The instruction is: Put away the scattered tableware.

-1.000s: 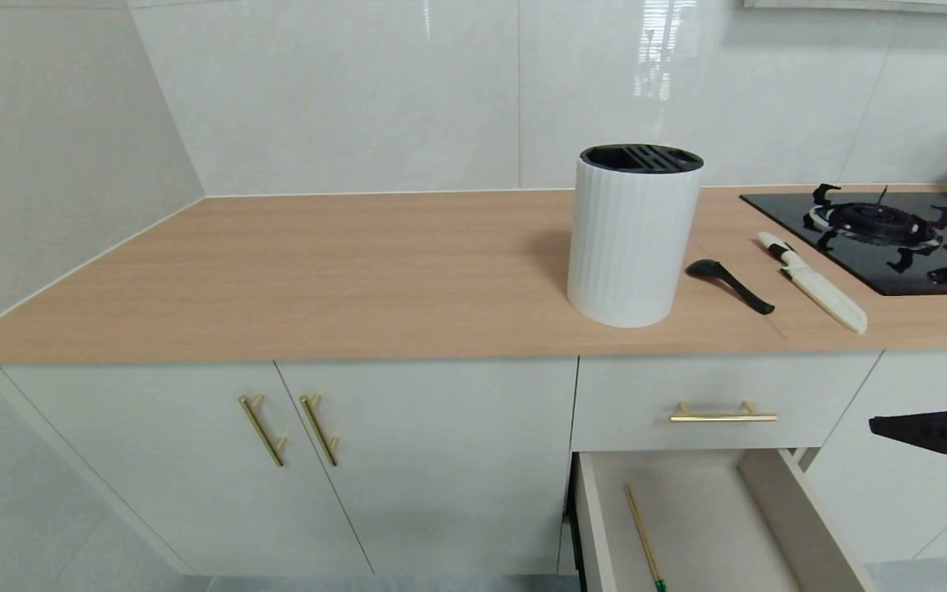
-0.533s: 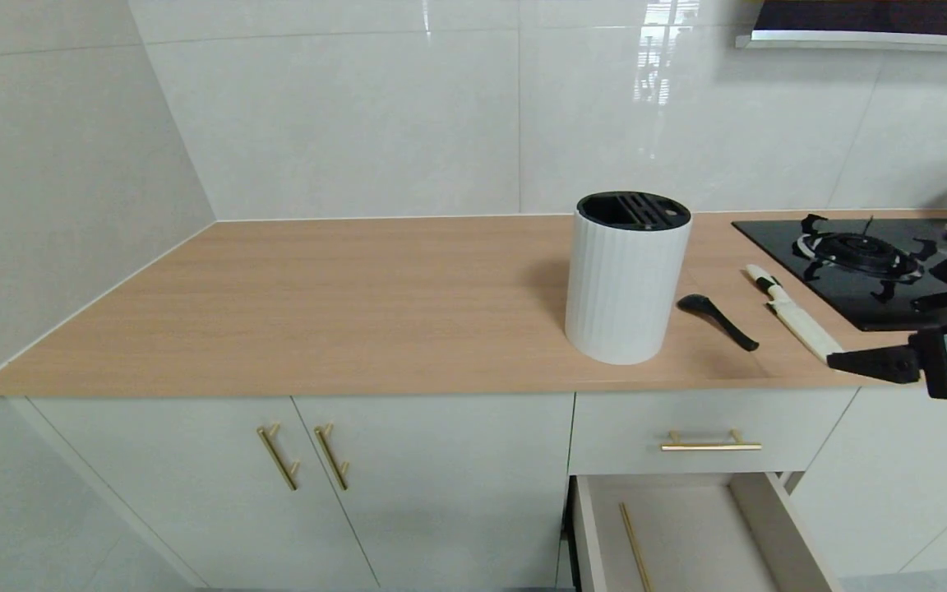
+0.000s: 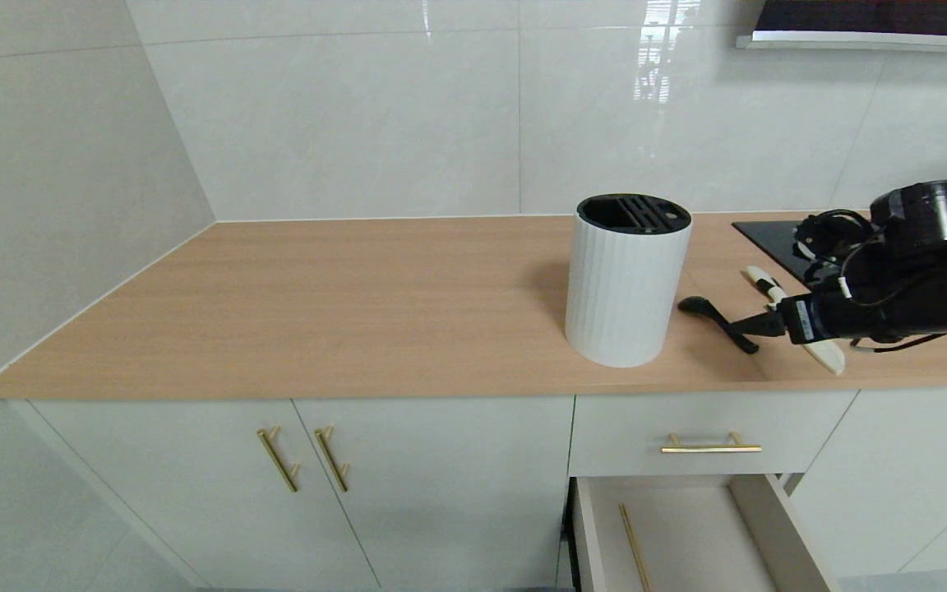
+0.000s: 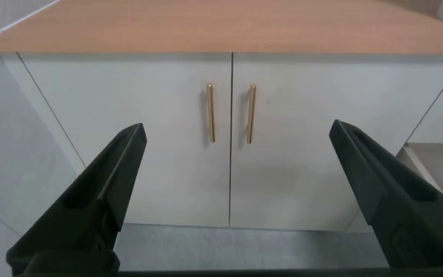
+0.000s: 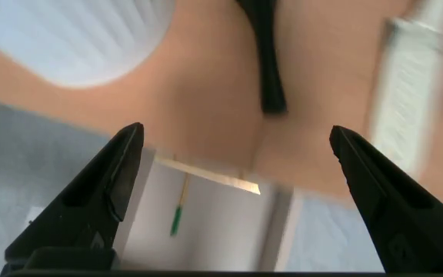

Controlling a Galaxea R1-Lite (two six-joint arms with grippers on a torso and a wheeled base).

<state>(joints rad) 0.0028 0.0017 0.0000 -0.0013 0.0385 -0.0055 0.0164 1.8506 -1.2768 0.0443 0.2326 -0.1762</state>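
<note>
A white ribbed utensil holder [image 3: 625, 284] with a black slotted top stands on the wooden counter [image 3: 358, 304]. To its right lie a black spoon [image 3: 702, 311] and a cream knife [image 3: 769, 289], the knife partly hidden by my right arm. My right gripper [image 3: 757, 326] hovers low over the counter's front edge, at the spoon's handle end. In the right wrist view the right gripper [image 5: 235, 135] is open, with the spoon handle [image 5: 268, 69], the knife [image 5: 406, 100] and the holder [image 5: 91, 38] beyond it. My left gripper [image 4: 237, 135] is open, low before the cabinet doors [image 4: 229, 146].
Below the counter a drawer [image 3: 757, 526] stands pulled out, with one chopstick [image 3: 634, 543] lying inside. A shut drawer with a gold handle [image 3: 710, 448] is above it. A black gas hob [image 3: 778, 238] lies at the counter's right end, and tiled walls close the back and left.
The head camera tilted up after the oldest frame. My right gripper moved left over the knife to the spoon's handle.
</note>
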